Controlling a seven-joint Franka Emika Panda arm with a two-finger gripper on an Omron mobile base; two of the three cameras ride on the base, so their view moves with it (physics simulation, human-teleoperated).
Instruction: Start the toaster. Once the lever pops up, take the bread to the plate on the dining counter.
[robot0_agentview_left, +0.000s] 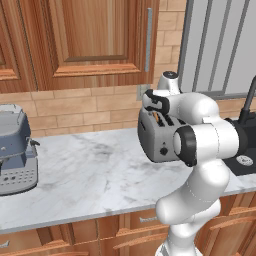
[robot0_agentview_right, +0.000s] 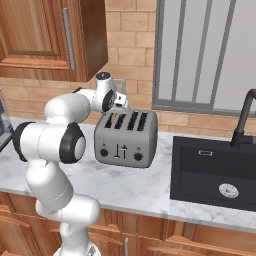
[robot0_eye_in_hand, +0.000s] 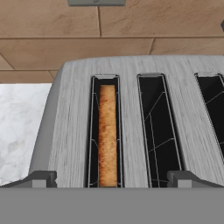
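The grey toaster (robot0_agentview_right: 126, 138) stands on the marble worktop by the brick wall, with its slots facing up. The bread (robot0_eye_in_hand: 107, 135) stands on edge, sunk in the toaster's (robot0_eye_in_hand: 70, 127) leftmost slot. My gripper (robot0_eye_in_hand: 113, 179) hovers just above that end of the toaster, open. Its fingertips (robot0_eye_in_hand: 41, 178) straddle the bread slot and the empty slot beside it. In the right base view the gripper (robot0_agentview_right: 120, 104) hangs over the toaster's back left corner. The lever (robot0_agentview_right: 118, 150) is a dark tab on the front face, between round black knobs. The plate and dining counter are out of view.
A blue-grey coffee machine (robot0_agentview_left: 15, 150) sits at the worktop's left end. A black sink (robot0_agentview_right: 215, 172) with a dark faucet (robot0_agentview_right: 245, 117) lies right of the toaster. Wood cabinets (robot0_agentview_left: 85, 40) hang above, and a window (robot0_agentview_right: 210, 55) is behind the sink.
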